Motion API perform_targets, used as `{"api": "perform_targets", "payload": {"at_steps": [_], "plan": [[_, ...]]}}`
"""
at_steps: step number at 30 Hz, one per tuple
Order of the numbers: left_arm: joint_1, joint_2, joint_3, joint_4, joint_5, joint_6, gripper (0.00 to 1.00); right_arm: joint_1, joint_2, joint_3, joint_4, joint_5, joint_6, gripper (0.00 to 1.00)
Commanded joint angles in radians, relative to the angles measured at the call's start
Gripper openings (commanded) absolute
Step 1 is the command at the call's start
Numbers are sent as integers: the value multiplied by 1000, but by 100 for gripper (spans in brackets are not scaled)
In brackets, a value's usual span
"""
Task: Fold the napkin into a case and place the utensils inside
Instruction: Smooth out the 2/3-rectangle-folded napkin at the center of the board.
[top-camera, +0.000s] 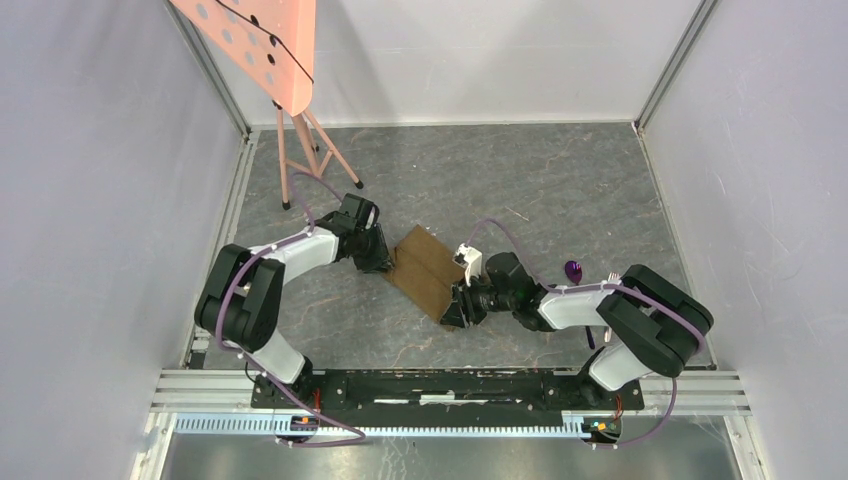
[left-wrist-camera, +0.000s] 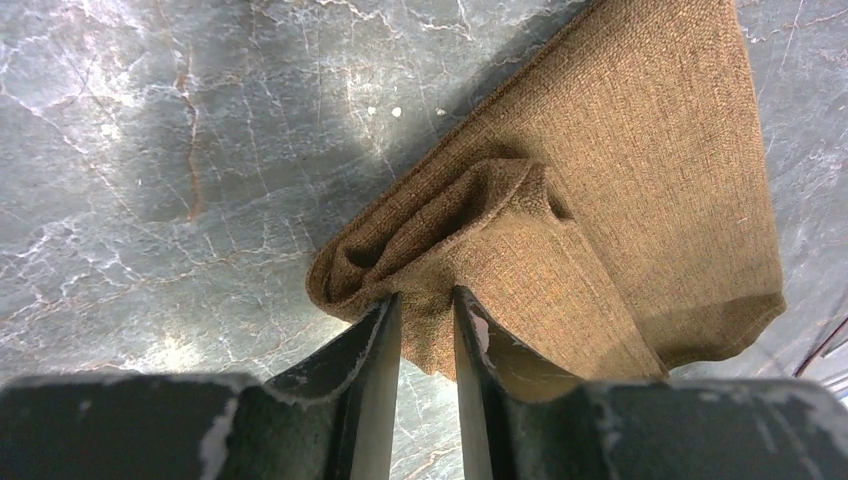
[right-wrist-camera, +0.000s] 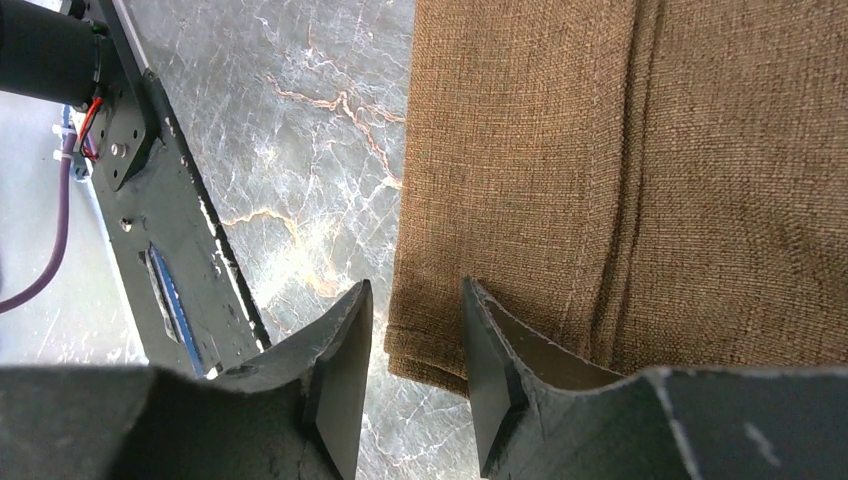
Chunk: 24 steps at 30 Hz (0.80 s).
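The tan-brown napkin (top-camera: 428, 268) lies folded into a multi-layered strip on the grey marble table, running diagonally between the arms. My left gripper (top-camera: 378, 262) is at its far-left end. In the left wrist view the left gripper (left-wrist-camera: 425, 295) is slightly open at a raised, bunched fold of the napkin (left-wrist-camera: 620, 180). My right gripper (top-camera: 458, 312) is at the near-right corner. In the right wrist view the right gripper (right-wrist-camera: 415, 290) is open, and the napkin (right-wrist-camera: 620, 150) corner lies between its jaws. A purple utensil (top-camera: 573, 269) lies right of the napkin, mostly hidden by my right arm. A silvery fork also shows there.
A pink perforated board (top-camera: 265, 45) on a thin-legged stand (top-camera: 305, 150) is at the back left. White walls enclose the table on three sides. A black mounting rail (top-camera: 450, 385) runs along the near edge and also shows in the right wrist view (right-wrist-camera: 170, 230).
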Motion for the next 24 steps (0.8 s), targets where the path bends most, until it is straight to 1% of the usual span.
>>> {"api": "perform_targets", "payload": {"at_steps": [1,5,8,10,14,16,18,21,24], "plan": [[-15,-53,12,-42,-34,52,34,4,-41,41,-94,36,-47,44],[-25,-131,34,-69,26,40,37,-28,-79,95,-120,-6,-38,47],[-26,-157,11,-32,99,-1,37,-31,-63,116,-132,-23,-41,47],[-26,-150,-10,-2,113,-19,38,-36,-57,110,-120,-31,-35,47],[-27,-83,-52,59,148,-33,38,-47,-53,88,-107,-20,-34,47],[-35,-55,-81,95,134,-37,38,-47,-46,74,-114,17,-34,47],[-36,-31,-104,106,98,-31,38,-43,-33,39,-70,18,-5,45],[-36,10,-100,82,49,-10,38,-21,4,-2,-3,27,38,45],[-39,-3,-82,54,31,0,38,-13,37,-6,20,11,59,43]]}}
